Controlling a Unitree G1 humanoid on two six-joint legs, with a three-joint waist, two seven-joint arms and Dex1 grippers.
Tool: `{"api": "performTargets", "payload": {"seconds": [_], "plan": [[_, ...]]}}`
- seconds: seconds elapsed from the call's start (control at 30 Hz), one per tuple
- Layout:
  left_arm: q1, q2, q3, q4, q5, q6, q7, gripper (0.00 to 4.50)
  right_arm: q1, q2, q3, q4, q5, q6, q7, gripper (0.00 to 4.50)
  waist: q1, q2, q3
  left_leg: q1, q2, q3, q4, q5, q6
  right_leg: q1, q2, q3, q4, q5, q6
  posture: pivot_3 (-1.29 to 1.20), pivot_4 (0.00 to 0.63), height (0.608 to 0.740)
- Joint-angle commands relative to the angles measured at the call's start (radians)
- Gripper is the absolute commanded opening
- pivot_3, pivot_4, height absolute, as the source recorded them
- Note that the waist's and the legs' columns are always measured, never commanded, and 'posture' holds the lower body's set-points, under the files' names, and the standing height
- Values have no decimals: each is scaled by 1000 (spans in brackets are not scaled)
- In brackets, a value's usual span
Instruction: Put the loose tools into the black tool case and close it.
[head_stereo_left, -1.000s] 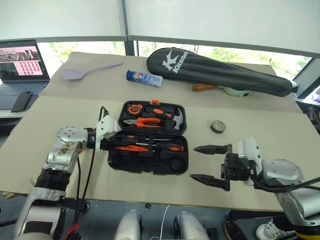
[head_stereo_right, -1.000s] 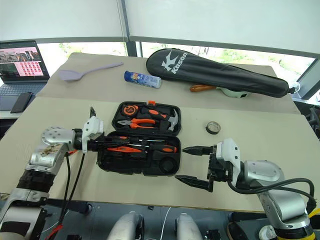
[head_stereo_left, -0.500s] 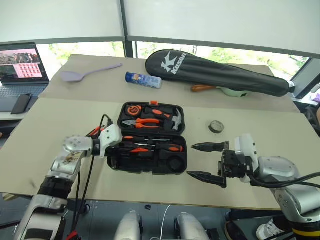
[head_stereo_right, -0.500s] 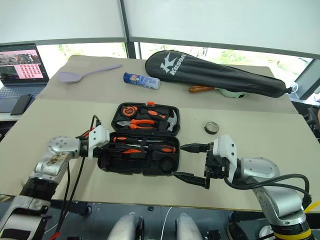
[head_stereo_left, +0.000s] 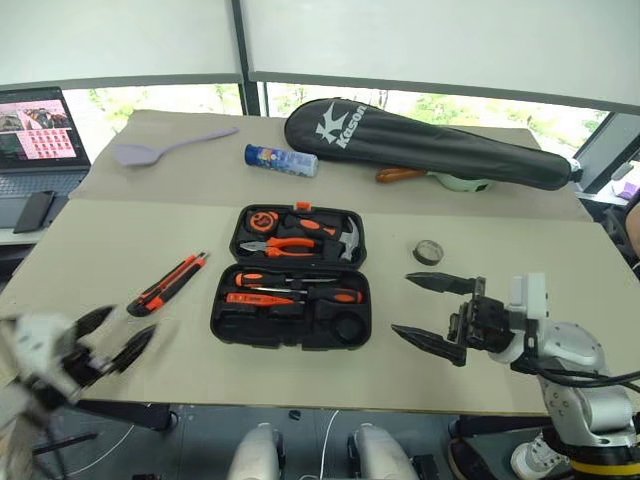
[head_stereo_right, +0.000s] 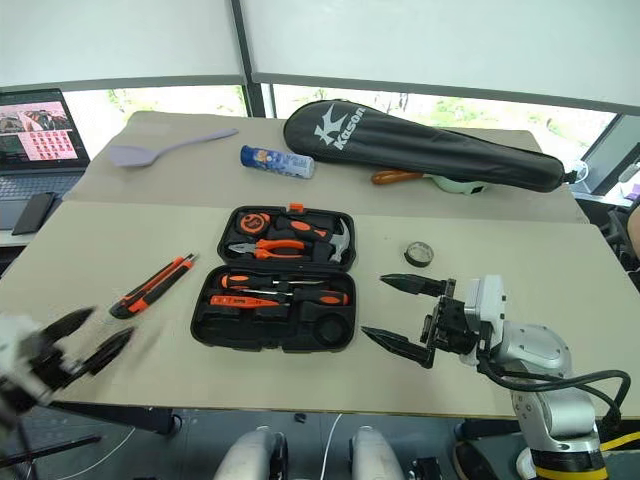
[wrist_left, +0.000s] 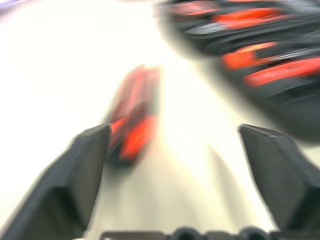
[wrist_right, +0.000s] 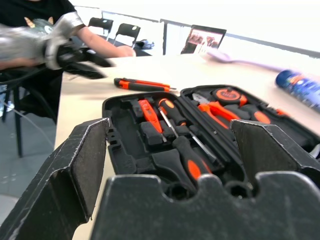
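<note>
The black tool case (head_stereo_left: 226, 322) lies open in the middle of the table. Two black-and-orange screwdrivers (head_stereo_left: 300, 296) rest in its near half. The pliers and hammer sit in its far half. On the table left of the case lies the orange-black utility knife (head_stereo_left: 168, 284). The small black tape roll (head_stereo_left: 429, 252) is on the table right of the case. My left gripper (head_stereo_left: 130, 322) hangs open and empty at the near left edge, pointing towards the knife (wrist_left: 131, 117). To the right of the case my right gripper (head_stereo_left: 401, 303) is open and empty, facing it.
A long black racket bag (head_stereo_left: 420, 140) lies along the far side, with a brown-handled tool (head_stereo_left: 398, 174) under its edge. A blue can (head_stereo_left: 280, 159) and a purple spatula (head_stereo_left: 165, 149) lie far left. A laptop (head_stereo_left: 38, 125) stands beyond the table's left end. A person (wrist_right: 107, 47) sits behind.
My left gripper has pulled away from the case's left edge to the near left of the table and opened. The knife now lies uncovered. My right gripper has barely moved.
</note>
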Motion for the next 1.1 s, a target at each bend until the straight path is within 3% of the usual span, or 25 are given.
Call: {"api": "performTargets", "payload": {"seconds": [0.03,0.2,0.47,0.63,0.73,0.77,0.8,0.97,1.1], "plan": [[25,3,106,43,-75,17,36,4482,11,35,11,-42,-27,-66,-31,4500,6,-1,0,0,0,0,0,0,0,0,0,-1,0,0,0,0,150,740],[-56,84,54,17,-112,75,13,4482,0,60,50,-60,-40,-70,-54,4500,22,-2,-1,1,0,5,0,0,0,-2,-1,-2,-1,-1,-1,0,150,740],[-435,298,-296,173,62,182,-6,4482,-67,67,95,-76,-25,-37,-82,4500,16,-3,-2,0,-1,7,0,1,0,0,0,-3,0,0,-2,0,150,740],[-638,341,-508,352,194,198,-53,4482,-89,67,125,-75,-40,-35,-97,4500,-4,-3,-2,-2,-1,7,-2,1,0,-3,2,-2,1,0,-2,0,150,740],[-690,342,-563,403,228,219,-62,4482,-91,63,126,-80,-44,-36,-113,4500,-5,-3,-2,-4,-1,7,-3,1,0,-5,3,-1,0,0,-2,0,150,740],[-698,345,-572,404,224,233,-81,3955,-90,62,125,-82,-45,-37,-118,4500,-2,-3,-2,-4,-1,7,-3,1,0,-5,3,-1,1,0,-2,0,150,740],[-701,348,-579,402,223,223,-102,3817,-89,61,125,-83,-47,-38,-123,4500,-2,-3,-2,-4,-1,7,-3,1,0,-5,3,-1,1,0,-2,0,150,740],[-720,350,-534,387,187,161,-156,1881,-66,56,122,-98,-56,-44,-143,4500,0,-3,-1,-4,-1,7,-3,1,0,-5,3,-1,1,0,-2,0,150,740],[-733,362,-466,284,78,85,-296,1689,-34,31,93,-100,-54,-53,-139,4500,2,-4,-1,-6,-1,7,-3,1,0,-5,2,-2,0,0,-2,0,150,740]]}}
